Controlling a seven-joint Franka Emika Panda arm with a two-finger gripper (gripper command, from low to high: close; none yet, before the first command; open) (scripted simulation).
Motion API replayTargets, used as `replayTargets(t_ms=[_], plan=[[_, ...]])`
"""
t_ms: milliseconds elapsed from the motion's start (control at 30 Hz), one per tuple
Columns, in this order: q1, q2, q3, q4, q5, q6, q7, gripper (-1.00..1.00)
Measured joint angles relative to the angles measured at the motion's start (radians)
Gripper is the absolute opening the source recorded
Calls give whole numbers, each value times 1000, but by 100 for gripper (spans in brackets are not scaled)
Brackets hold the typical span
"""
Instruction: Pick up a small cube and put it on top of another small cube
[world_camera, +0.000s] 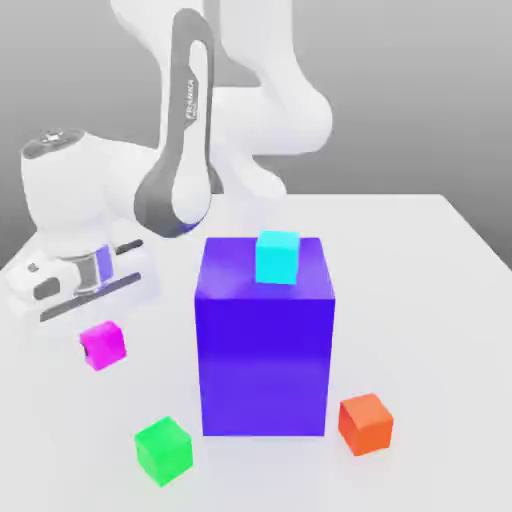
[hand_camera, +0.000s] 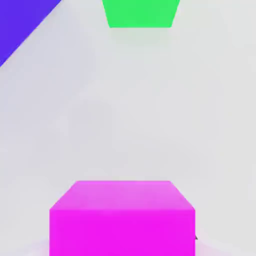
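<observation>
Well, in the exterior view the arm (world_camera: 183, 130) reaches down toward the exterior view's left, with its gripper (world_camera: 102, 349) closed on the small magenta cube (world_camera: 104, 344); a dark bit of fingertip shows against the cube's side, so the tool seems to pinch it across two opposite faces, a sensible hold that leaves the top and underside free for stacking; whether the cube bears on the pale table (world_camera: 400, 260) or hangs just over it, I cannot tell. The green cube (world_camera: 164, 451) sits nearer the camera, and the orange cube (world_camera: 366, 424) lies to the exterior view's right of the big blue-violet block (world_camera: 264, 360); a cyan cube (world_camera: 277, 257) rests on that block, which serves as a pedestal for it; any of these three could be the "another" of the task, as the wording names none.

In the hand view the magenta cube looms close, squared up to the camera, with a small dark sliver at its side that fits a gripping finger; the green cube stands well apart, and a corner of the block shows too; a straight lift looks to be the next need, high enough to clear whichever cube is chosen, then a level, centred lowering so the cube does not tip off.
</observation>
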Motion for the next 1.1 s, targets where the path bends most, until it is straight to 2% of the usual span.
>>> replayTargets(t_ms=[400, 700, 767, 867, 900, 1100], plan=[[145, -17, 41, 79, -61, -64, -174, -100], [221, 3, 56, 149, -62, -108, -297, -100], [227, 37, 67, 162, -30, -95, -336, -100], [192, 156, 124, 174, 99, -3, -434, -100], [171, 194, 154, 178, 140, 29, -465, 100], [160, 213, 169, 180, 161, 46, -480, 100]])
